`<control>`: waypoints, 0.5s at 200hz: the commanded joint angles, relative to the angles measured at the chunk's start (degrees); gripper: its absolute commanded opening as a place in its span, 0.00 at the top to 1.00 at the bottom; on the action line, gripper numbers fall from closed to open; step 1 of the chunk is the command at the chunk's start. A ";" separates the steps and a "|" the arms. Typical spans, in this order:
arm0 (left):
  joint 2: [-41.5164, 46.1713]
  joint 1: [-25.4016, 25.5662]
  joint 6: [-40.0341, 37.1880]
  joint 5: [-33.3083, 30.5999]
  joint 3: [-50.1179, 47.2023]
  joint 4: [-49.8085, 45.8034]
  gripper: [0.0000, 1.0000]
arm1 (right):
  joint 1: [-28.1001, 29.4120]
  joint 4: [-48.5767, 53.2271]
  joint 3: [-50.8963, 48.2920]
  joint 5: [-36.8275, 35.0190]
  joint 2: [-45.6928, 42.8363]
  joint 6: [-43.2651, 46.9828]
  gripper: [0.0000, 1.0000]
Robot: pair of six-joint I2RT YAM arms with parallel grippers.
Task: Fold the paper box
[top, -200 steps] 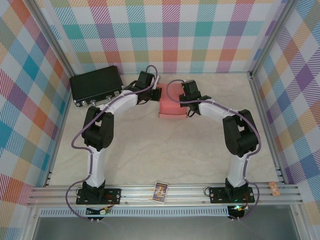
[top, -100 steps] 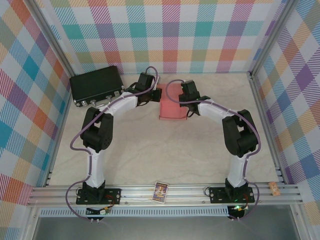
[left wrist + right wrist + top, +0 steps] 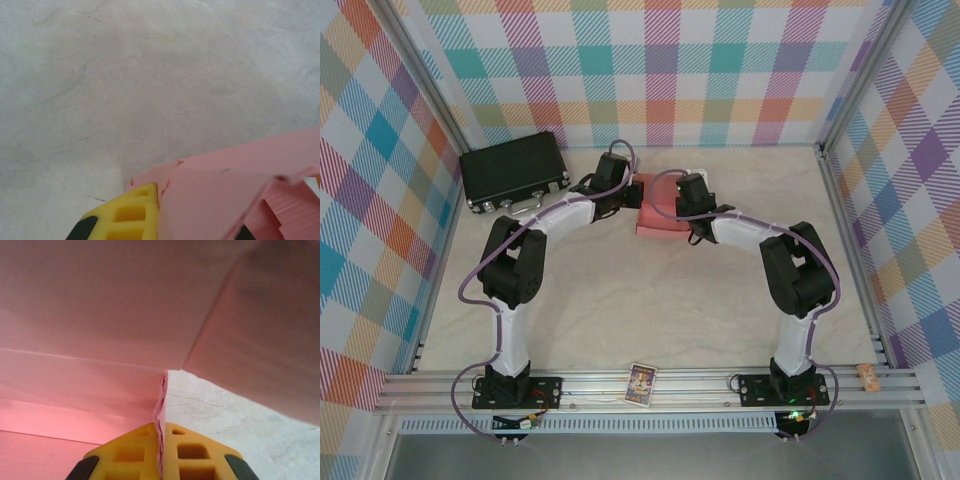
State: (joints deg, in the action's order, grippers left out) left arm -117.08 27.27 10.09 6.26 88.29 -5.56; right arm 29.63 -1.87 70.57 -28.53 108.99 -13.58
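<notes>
Find box (image 3: 658, 215) at far centre of tabletop (image 3: 620, 300), partly formed, flanked by both arms. Note right gripper (image 3: 161, 440) with jaws pressed together on a thin upright wall, apparently bracing it for the fold. Note left gripper (image 3: 161, 205) at the opposite side, jaws seemingly pinching a flap that hides one finger; judge this hold as meant to swing the flap inward. Rate task as roughly midway.
</notes>
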 commanded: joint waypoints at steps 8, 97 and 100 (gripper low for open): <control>2.90 1.25 2.73 0.51 -2.19 1.90 1.00 | 1.29 -0.89 -2.30 -2.64 -1.88 -1.96 0.98; 5.78 2.62 2.88 -0.54 -10.45 9.38 1.00 | 3.94 -2.81 -5.71 -6.77 -2.68 -2.59 0.98; 5.89 2.68 2.87 -0.61 -10.79 9.69 1.00 | 4.02 -2.75 -5.66 -6.85 -2.70 -2.66 0.98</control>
State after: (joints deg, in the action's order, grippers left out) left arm -113.73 28.49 11.38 4.78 80.68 1.63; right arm 32.51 -5.13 66.02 -34.46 107.02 -15.51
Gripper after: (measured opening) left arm 0.050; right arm 0.069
